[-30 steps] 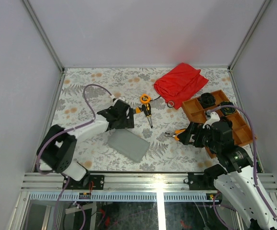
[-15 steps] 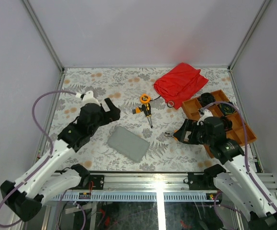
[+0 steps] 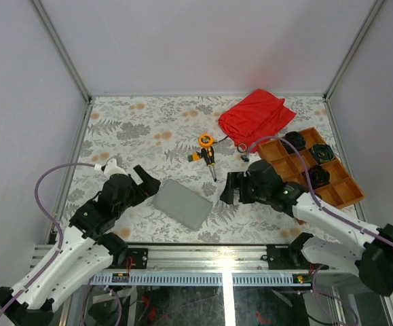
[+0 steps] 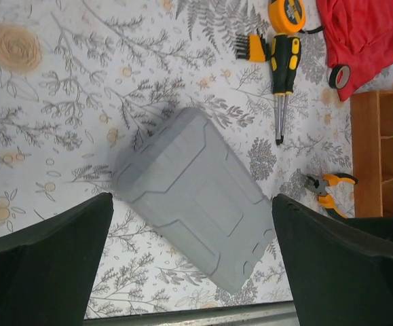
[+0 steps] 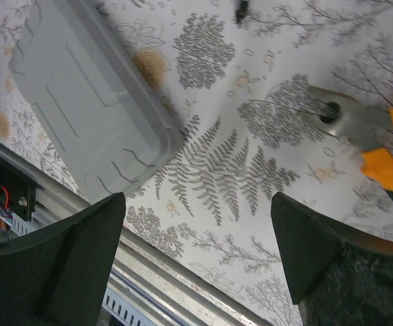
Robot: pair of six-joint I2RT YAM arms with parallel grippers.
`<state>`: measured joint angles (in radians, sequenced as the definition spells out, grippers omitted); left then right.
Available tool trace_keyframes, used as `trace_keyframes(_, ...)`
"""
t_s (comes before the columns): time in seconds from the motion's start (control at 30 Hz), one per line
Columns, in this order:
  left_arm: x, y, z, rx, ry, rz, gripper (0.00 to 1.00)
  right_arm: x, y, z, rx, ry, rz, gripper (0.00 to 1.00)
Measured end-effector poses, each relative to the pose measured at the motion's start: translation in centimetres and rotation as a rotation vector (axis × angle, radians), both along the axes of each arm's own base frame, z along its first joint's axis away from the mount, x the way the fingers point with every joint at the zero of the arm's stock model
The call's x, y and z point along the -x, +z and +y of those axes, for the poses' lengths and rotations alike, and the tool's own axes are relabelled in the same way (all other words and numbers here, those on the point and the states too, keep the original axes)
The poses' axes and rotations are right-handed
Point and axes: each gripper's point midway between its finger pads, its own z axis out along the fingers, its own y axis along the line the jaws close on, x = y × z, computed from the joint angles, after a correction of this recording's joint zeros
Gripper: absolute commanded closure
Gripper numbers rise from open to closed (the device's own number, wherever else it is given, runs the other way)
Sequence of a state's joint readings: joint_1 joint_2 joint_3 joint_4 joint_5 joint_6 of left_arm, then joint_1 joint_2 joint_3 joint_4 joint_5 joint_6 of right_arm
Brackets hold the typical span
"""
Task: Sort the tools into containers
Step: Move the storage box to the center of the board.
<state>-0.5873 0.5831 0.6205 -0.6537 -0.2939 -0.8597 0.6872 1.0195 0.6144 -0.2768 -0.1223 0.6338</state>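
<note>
The containers lie shut together as one flat grey case [image 3: 182,204] near the table's front middle, and it also shows in the left wrist view [image 4: 182,176] and the right wrist view [image 5: 81,88]. My left gripper [image 3: 147,182] [image 4: 191,198] is open and empty above the case's left end. My right gripper [image 3: 229,189] [image 5: 197,197] is open and empty just right of the case. The tools lie beyond it: an orange tape measure [image 3: 206,140], two screwdrivers [image 3: 210,161] [image 4: 282,68] and a small orange-black piece [image 4: 249,48]. Orange-handled pliers [image 4: 328,190] [image 5: 369,132] lie under my right wrist.
A red cloth [image 3: 257,115] is bunched at the back right, with a black tape roll [image 4: 339,76] at its edge. An orange-brown divided tray [image 3: 332,187] holding black round parts stands at the right. The metal rail [image 5: 182,285] runs along the table's front edge.
My left gripper has drawn back from beyond the case to its left end. My right gripper has slid left over the pliers toward the case. The tools have not moved.
</note>
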Motion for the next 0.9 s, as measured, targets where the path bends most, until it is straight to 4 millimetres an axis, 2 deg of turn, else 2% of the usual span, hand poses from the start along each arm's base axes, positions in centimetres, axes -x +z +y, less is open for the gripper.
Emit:
trace_keyframes(0.23,1.5,-2.2,-0.3,0.103,0.026,0.055,0.0,-0.4,0.1,4.5,-0.015,0.096,-0.054,0.06)
trace_keyframes(0.37,2.5,-5.3,-0.5,0.117,0.029,0.136,0.0,-0.8,-0.4,6.6,-0.028,0.16,-0.08,0.07)
trace_keyframes(0.53,3.7,-8.6,-0.9,0.122,0.02,0.229,0.0,-1.1,-2.1,8.0,-0.003,0.253,-0.084,0.08)
trace_keyframes(0.67,3.8,-9.6,-1.4,0.144,0.007,0.248,0.04,-1.2,-3.1,9.4,-0.002,0.331,-0.077,0.11)
trace_keyframes(0.9,3.8,-11.9,-2.7,0.172,-0.031,0.28,0.1,-1.3,-4.3,11.7,-0.037,0.42,-0.059,0.24)
